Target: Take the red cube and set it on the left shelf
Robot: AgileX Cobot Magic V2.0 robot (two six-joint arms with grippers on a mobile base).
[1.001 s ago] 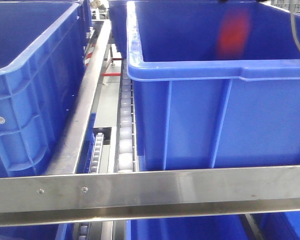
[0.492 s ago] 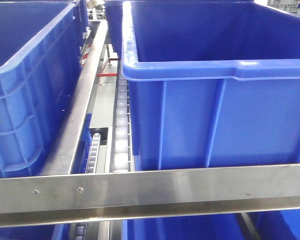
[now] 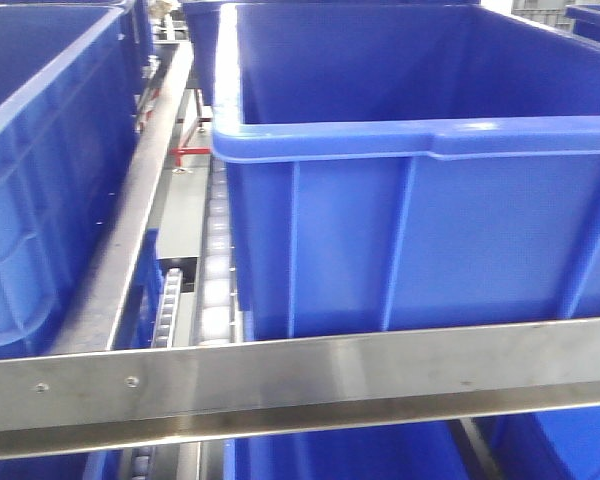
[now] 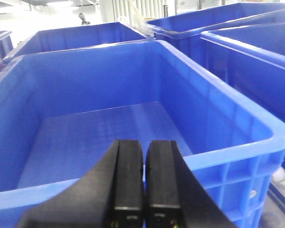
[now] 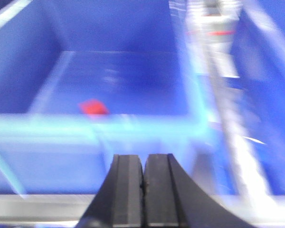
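Where the front view looks along the rack, we see a steel crossbar (image 3: pixel 310 385) running across the foreground, with a large blue bin (image 3: pixel 420 140) sitting behind it on a roller track (image 3: pixel 212 260). Another blue bin (image 3: pixel 40 180) stands to its side, apart from it, with a steel rail (image 3: pixel 130 220) between them. Our left gripper (image 4: pixel 143 180) has its jaws nearly together, holding nothing, hovering at the near rim of an open blue crate (image 4: pixel 99 128) whose floor is bare. Our right gripper (image 5: pixel 143 183) is likewise pressed closed and empty. Through its blurred view we find the red cube (image 5: pixel 94 108) lying on the floor of a blue tub (image 5: pixel 109 80), near the front wall, well ahead of the fingertips.
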